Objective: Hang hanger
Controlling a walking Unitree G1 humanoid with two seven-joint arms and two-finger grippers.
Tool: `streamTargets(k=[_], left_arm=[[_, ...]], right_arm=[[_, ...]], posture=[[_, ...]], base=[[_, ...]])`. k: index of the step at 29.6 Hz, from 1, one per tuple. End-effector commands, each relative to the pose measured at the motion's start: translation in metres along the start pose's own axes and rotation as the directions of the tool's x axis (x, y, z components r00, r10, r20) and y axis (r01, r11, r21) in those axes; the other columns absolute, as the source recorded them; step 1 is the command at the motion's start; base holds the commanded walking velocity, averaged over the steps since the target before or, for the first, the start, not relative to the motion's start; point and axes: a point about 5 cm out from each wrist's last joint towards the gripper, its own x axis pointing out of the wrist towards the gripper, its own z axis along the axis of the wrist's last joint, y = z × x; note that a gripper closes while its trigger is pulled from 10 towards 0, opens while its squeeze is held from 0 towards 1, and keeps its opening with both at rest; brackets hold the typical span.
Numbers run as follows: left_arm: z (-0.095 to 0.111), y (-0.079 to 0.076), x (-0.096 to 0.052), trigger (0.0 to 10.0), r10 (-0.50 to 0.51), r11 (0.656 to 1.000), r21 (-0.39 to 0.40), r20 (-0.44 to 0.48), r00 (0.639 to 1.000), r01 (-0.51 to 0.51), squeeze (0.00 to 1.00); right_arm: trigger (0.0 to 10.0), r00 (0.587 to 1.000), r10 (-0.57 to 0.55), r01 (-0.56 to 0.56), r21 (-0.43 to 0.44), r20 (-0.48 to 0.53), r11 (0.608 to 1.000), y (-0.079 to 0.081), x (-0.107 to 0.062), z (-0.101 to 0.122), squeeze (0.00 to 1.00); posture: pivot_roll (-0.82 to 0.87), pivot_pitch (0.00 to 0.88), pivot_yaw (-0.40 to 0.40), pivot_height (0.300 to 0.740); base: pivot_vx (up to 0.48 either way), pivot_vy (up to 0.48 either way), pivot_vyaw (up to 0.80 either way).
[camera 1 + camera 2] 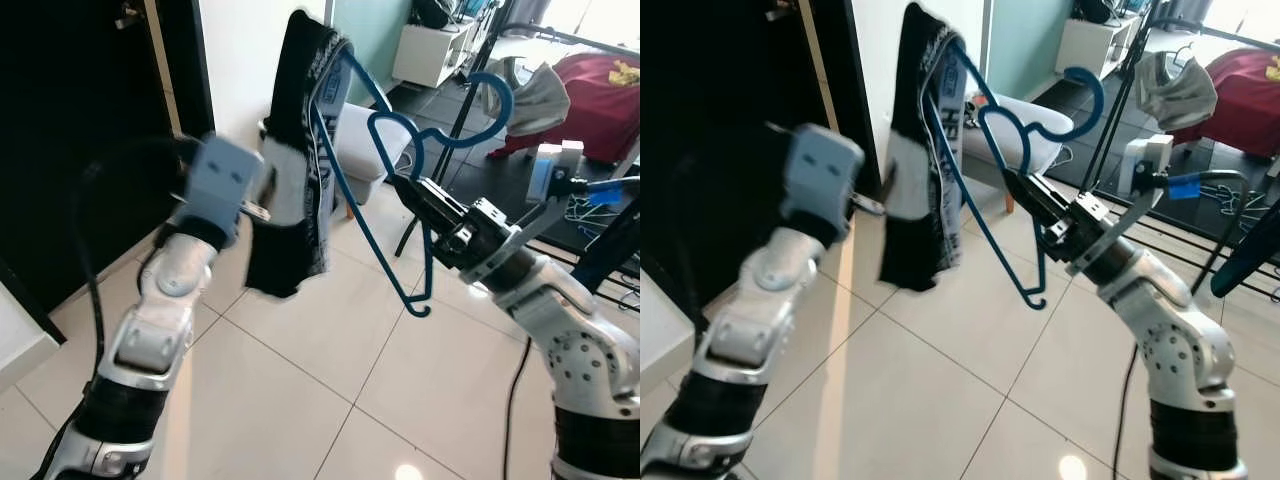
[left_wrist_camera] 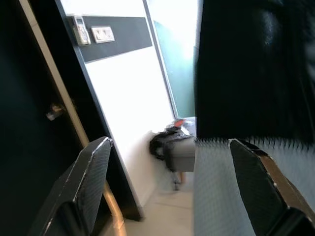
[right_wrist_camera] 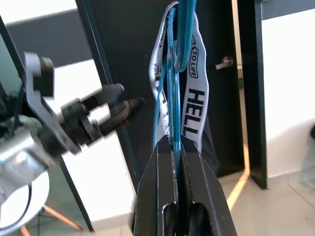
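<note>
Hanger [image 1: 400, 215]: blue, thin-framed, held up in the air between your two arms above the tiled floor [image 1: 300, 400]; you see its hook curling up and to your right, and its lower tip ending in a small upturned hook.
Garment [image 1: 300, 160]: black and white cloth with printed lettering, draped over the left end of the hanger and hanging down from it; the right wrist view reads "HELL" on a white band.
Right hand [image 1: 400, 188]: your right arm reaches in from the right; the two black fingers are clenched together on the hanger's blue wire, which runs straight up from between them in the right wrist view.
Left hand [image 2: 177, 187]: raised on your left, just beside the hanging garment; the fingers [image 2: 91, 177] stand spread apart, and the white part of the cloth lies beyond their tips. Neither pad touches it.
Door [image 1: 80, 130]: dark, behind the left arm, with a handle visible in the wrist views.
Chair [image 1: 365, 150]: white seat on the floor behind the garment.
Drying rack [image 1: 600, 230]: black-framed, at your far right, with more hangers on it.
Red cloth [image 1: 590, 95]: heaped at the far right, beyond the rack.
</note>
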Motion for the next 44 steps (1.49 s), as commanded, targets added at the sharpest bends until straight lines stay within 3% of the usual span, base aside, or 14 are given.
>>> streamTargets(k=[1,4,10,12,17,18,26,31,33,34,35,37,39,44], left_arm=[[0.001,0.001,0.0,10.0,0.023,0.996,-0.09,-0.028,0.999,-0.026,1.0],[0.001,0.001,0.0,10.0,0.023,0.996,-0.09,-0.028,0.999,-0.026,1.0],[0.0,-0.005,-0.002,10.0,0.022,0.958,-0.283,-0.103,0.994,-0.051,1.0],[0.0,-0.005,-0.002,10.0,0.022,0.958,-0.283,-0.103,0.994,-0.051,1.0],[0.012,-0.016,0.001,10.0,-0.05,0.908,-0.419,-0.106,0.993,0.001,1.0],[0.015,-0.02,0.002,10.0,-0.071,0.893,-0.45,-0.103,0.992,0.017,0.93],[0.026,-0.035,0.002,10.0,-0.147,0.864,-0.495,-0.069,0.987,0.094,0.74],[0.03,-0.039,0.0,10.0,-0.182,0.865,-0.484,-0.055,0.982,0.133,0.72],[0.033,-0.042,-0.001,10.0,-0.223,0.874,-0.451,-0.044,0.974,0.18,0.36],[0.033,-0.042,-0.001,10.0,-0.223,0.874,-0.451,-0.044,0.974,0.18,0.36],[0.034,-0.043,-0.002,10.0,-0.235,0.876,-0.442,-0.041,0.971,0.193,0.22],[0.034,-0.043,-0.002,10.0,-0.235,0.876,-0.442,-0.041,0.971,0.193,0.22],[0.036,-0.043,-0.004,10.0,-0.244,0.887,-0.415,-0.05,0.968,0.203,0.02],[0.036,-0.045,-0.006,10.0,-0.262,0.905,-0.362,-0.065,0.963,0.222,0.0]], right_arm=[[10.0,0.999,0.027,-0.029,-0.045,-0.029,0.999,0.003,-0.003,0.002,0.0],[10.0,0.999,0.027,-0.029,-0.045,-0.029,0.999,0.003,-0.003,0.002,0.0],[10.0,0.993,0.048,-0.063,-0.14,-0.107,0.988,0.0,-0.006,0.007,0.0],[10.0,0.993,0.048,-0.063,-0.14,-0.107,0.988,0.0,-0.006,0.007,0.0],[10.0,0.99,0.045,-0.067,-0.162,-0.137,0.984,0.001,-0.005,0.001,0.0],[10.0,0.987,0.056,-0.08,-0.159,-0.149,0.984,0.003,-0.003,-0.003,0.0],[10.0,0.981,0.085,-0.11,-0.139,-0.174,0.984,0.008,0.003,-0.016,0.0],[10.0,0.981,0.087,-0.111,-0.134,-0.174,0.985,0.007,0.004,-0.018,0.0],[10.0,0.983,0.081,-0.104,-0.134,-0.163,0.986,0.004,0.006,-0.018,0.0],[10.0,0.983,0.081,-0.104,-0.134,-0.163,0.986,0.004,0.006,-0.018,0.0],[10.0,0.984,0.079,-0.101,-0.134,-0.159,0.986,0.003,0.006,-0.017,0.0],[10.0,0.984,0.079,-0.101,-0.134,-0.159,0.986,0.003,0.006,-0.017,0.0],[10.0,0.985,0.078,-0.099,-0.136,-0.155,0.986,0.002,0.007,-0.017,0.0],[10.0,0.986,0.073,-0.094,-0.139,-0.148,0.986,0.002,0.008,-0.017,0.0]], posture=[[0.01,0.092,-0.069,0.74],[0.01,0.092,-0.069,0.74],[0.01,0.089,-0.073,0.74],[0.01,0.089,-0.073,0.74],[0.01,0.089,-0.072,0.74],[0.01,0.089,-0.072,0.74],[0.02,0.081,-0.072,0.74],[0.02,0.081,-0.072,0.74],[0.03,0.076,-0.07,0.74],[0.03,0.076,-0.07,0.74],[0.03,0.076,-0.07,0.74],[0.03,0.076,-0.07,0.74],[0.03,0.078,-0.071,0.74],[0.03,0.083,-0.068,0.74]], base=[[0.0,0.0,0.0],[0.0,0.0,0.0],[0.0,0.0,0.0],[0.0,0.0,0.0],[0.0,0.0,0.0],[0.0,0.0,0.0],[0.0,0.0,0.0],[0.0,0.0,0.0],[0.0,0.0,0.0],[0.0,0.0,0.0],[0.0,0.0,0.0],[0.0,0.0,0.0],[0.0,0.0,0.0],[0.0,0.0,0.0]])
